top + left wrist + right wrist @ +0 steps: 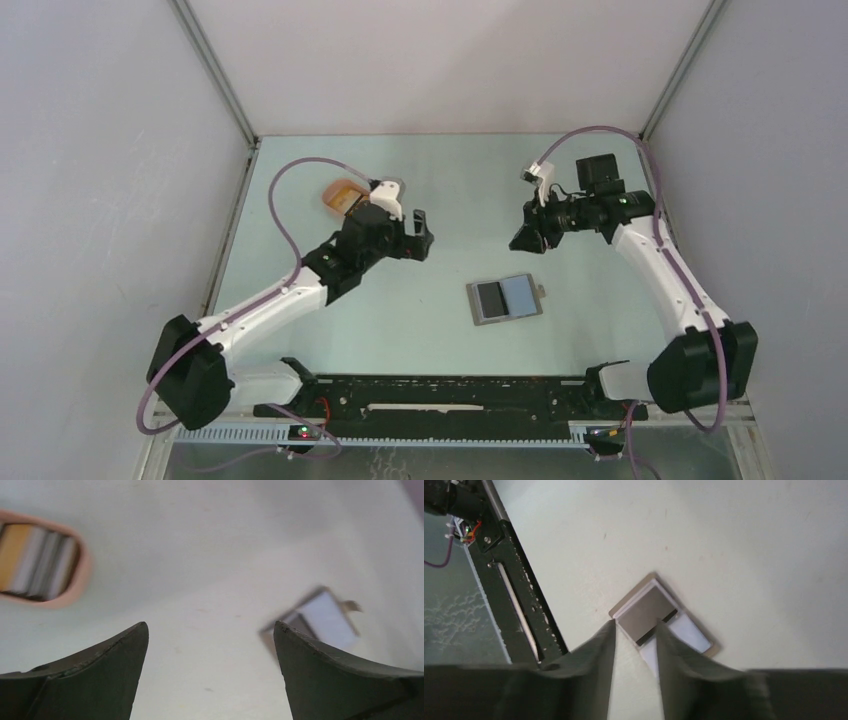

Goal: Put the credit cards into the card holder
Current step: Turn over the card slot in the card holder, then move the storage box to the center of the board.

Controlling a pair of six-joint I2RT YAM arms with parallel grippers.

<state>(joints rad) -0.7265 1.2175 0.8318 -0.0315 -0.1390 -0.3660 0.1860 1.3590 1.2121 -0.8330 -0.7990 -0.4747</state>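
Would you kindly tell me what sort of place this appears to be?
Probably a robot lab test cell: plain pale walls enclose the tabletop, two arms mount on a black rail at its near edge, and a card holder lies staged.

Top cam: the peach tray (338, 192) is half tucked behind the left arm (300, 290) at its wrist, and whatever sits in it is way too small to make out. On the left wrist cam that tray runs off the left edge, and the credit cards (35, 562) inside are just smeary stripes, can't count them. The card holder (327, 617) is blurry there too, near corner behind the left jaws. Right wrist cam: the right jaws are out of focus and cover its lower corner.
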